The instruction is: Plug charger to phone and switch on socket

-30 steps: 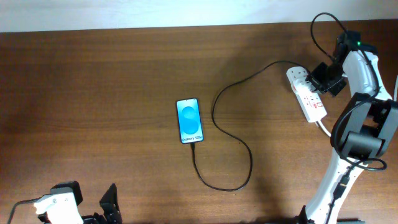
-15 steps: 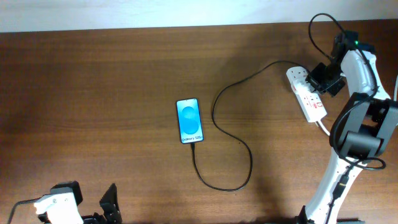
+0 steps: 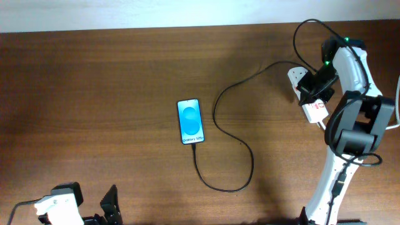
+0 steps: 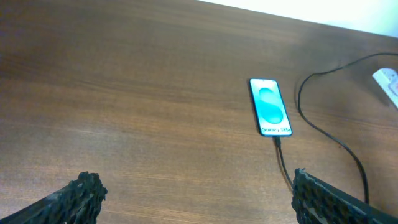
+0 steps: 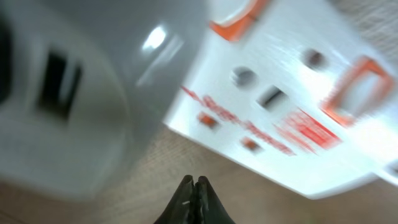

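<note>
The phone lies screen up, blue, mid table; it also shows in the left wrist view. The black charger cable runs from the phone's near end in a loop to the white socket strip at the right. Its plug tip sits at the phone's end. My right gripper is shut and empty, hovering over the strip; the right wrist view shows the strip very close with red marks, fingertips together over bare wood beside it. My left gripper is open, raised at the front left.
The thick white mains cord leaves the strip under my right arm toward the right edge. A white wall edge runs along the table's far side.
My right gripper has moved left from the strip's right side to over its middle. The phone, cable and left arm have not moved.
</note>
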`<state>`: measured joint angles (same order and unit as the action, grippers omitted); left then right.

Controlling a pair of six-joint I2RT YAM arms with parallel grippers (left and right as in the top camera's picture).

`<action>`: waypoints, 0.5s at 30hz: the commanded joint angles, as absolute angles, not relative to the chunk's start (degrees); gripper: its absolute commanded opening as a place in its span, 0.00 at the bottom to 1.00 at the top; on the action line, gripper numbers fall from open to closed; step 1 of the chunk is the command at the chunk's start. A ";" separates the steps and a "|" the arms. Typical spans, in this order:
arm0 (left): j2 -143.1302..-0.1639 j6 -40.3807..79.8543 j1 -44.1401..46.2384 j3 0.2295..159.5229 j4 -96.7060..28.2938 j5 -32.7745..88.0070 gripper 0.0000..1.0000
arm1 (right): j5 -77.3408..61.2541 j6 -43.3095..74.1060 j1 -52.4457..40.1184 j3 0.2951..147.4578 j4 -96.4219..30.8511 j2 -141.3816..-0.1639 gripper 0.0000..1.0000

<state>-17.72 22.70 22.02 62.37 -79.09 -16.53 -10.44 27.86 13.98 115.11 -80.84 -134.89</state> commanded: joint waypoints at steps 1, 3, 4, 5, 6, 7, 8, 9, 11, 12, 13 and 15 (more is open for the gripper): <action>-17.47 22.41 22.13 62.35 -79.20 -16.93 0.99 | -6.81 26.63 13.96 117.08 -83.09 -122.48 0.04; -17.47 22.41 22.13 62.35 -79.20 -16.93 1.00 | -6.79 26.28 13.89 117.08 -84.99 -113.56 0.04; -17.47 22.39 21.89 62.35 -79.20 -16.93 0.99 | -6.81 25.69 13.87 117.08 -86.00 -108.97 0.04; -17.47 22.39 21.34 62.35 -79.20 -16.93 0.99 | -6.79 25.23 13.85 117.08 -87.05 -106.08 0.04; -17.41 22.41 20.58 62.35 -79.18 -16.93 0.99 | -6.81 24.27 13.85 117.08 -88.29 -103.37 0.04; -17.12 22.39 19.49 62.35 -79.18 -16.93 0.99 | -6.81 23.97 13.85 117.08 -89.80 -101.06 0.04; -16.08 22.41 17.69 62.35 -79.18 -16.93 0.99 | -6.81 23.70 13.82 117.08 -91.44 -98.21 0.04; -13.98 22.41 15.68 62.35 -79.18 -16.93 0.99 | -6.81 22.63 13.85 117.08 -92.27 -96.29 0.04; -8.93 22.39 12.12 62.35 -79.20 -16.93 0.99 | -6.83 21.26 13.85 117.08 -93.82 -93.14 0.04; -5.32 22.39 9.82 62.35 -79.20 -16.93 1.00 | -7.07 21.23 13.85 117.08 -94.83 -91.26 0.04; -3.42 22.41 8.40 62.35 -79.22 -16.93 0.99 | -7.09 21.23 13.82 117.08 -95.48 -89.97 0.04; -0.56 22.39 5.37 62.37 -79.22 -16.93 0.99 | -7.09 21.19 13.82 117.05 -97.34 -87.07 0.04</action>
